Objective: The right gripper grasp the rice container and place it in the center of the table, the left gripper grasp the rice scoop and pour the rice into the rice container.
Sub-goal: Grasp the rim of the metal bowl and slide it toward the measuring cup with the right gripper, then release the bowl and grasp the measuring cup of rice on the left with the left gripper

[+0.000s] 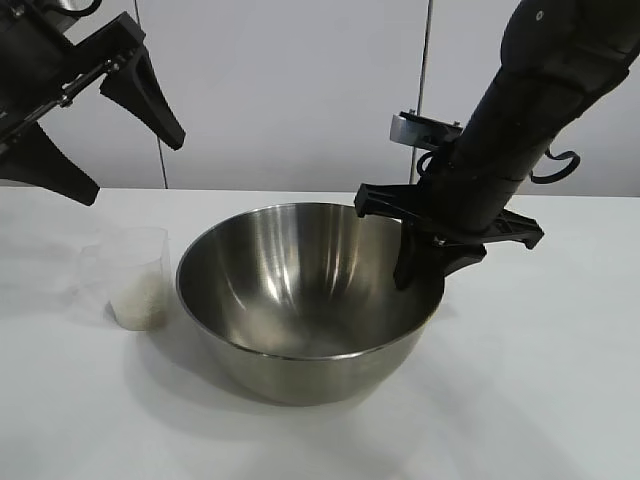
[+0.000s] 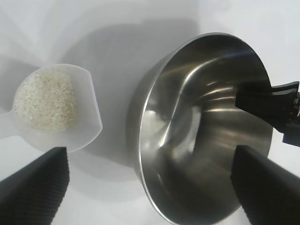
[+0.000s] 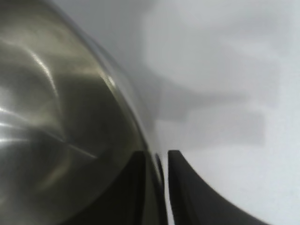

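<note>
Steel rice container point(image 1: 300, 300) sits mid-table point(image 1: 560, 400), my right gripper point(image 1: 432, 262) clamped on its rim. My left gripper point(image 1: 110, 135) hangs spread wide above the rice scoop point(image 1: 135, 275) toward the left edge.

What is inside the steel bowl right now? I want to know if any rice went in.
The rice container shows bare steel and one finger of the right gripper clamping its rim. The rice sits in the rice scoop.

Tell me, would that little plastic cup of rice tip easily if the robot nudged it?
Probably. The cup looks thin and light, standing upright on the smooth table, so a nudge would likely slide it. The rice sits low in it, which should steady it somewhat. Its open top means any tip would likely spill grains.
</note>
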You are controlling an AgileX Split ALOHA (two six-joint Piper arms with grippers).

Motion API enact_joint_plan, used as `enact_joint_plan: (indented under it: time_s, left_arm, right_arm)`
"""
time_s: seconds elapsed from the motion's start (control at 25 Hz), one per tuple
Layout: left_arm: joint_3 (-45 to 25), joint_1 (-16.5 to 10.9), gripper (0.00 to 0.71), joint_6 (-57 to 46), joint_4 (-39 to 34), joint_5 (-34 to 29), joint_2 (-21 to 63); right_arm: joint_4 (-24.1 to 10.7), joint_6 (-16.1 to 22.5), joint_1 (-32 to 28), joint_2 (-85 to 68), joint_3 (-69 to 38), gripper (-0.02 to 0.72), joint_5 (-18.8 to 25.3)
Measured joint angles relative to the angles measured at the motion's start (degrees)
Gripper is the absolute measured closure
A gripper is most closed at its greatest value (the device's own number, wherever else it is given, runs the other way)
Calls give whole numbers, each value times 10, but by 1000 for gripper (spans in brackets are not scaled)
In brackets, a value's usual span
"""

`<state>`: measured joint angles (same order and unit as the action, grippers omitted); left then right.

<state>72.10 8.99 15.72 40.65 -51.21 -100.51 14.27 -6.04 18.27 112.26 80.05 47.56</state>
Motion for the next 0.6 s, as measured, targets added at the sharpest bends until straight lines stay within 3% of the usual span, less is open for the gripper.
enact_joint_plan:
  time_s: [0.2,0.32,0.44,0.6]
  left_arm:
    - [0,0,35,0,0,0,0]
    - [0,0,35,0,0,0,0]
    - [0,0,35,0,0,0,0]
    - [0,0,35,0,0,0,0]
  right_arm:
    - [-55,12,-17,0,106,28,116]
    - [-77,9,-65,0,160,26,176]
    - [-91,-2,-139,0,195,26,213]
    - [-95,-6,-230,0,201,26,220]
